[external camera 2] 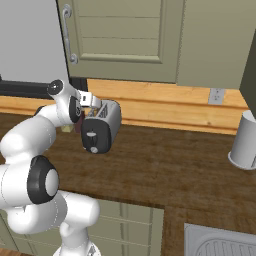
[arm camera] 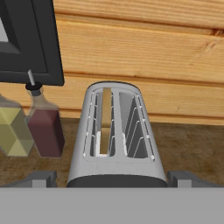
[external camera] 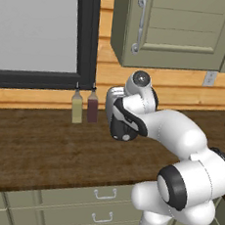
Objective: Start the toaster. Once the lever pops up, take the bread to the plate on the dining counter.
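Note:
The silver toaster (arm camera: 116,131) stands on the wooden counter against the wall, its two slots facing up. A pale tan slice of bread (arm camera: 105,124) sits upright in the left slot. My gripper (arm camera: 113,179) is open and hovers just above the toaster's near end, one fingertip on each side and nothing between them. From the right base view the hand (external camera 2: 95,104) hangs over the toaster (external camera 2: 106,125), above its black end panel (external camera 2: 94,137). The lever shows as a small light tab on that panel. The arm hides most of the toaster (external camera: 113,99) from the left. The plate and dining counter are out of view.
Two slim bottles, olive (external camera: 77,109) and dark red (external camera: 92,107), stand just left of the toaster under the dark window frame (external camera: 88,38). A pale cylinder (external camera 2: 245,140) stands far right, with a sink corner (external camera 2: 220,244) near it. An upper cabinet (external camera: 177,30) hangs overhead.

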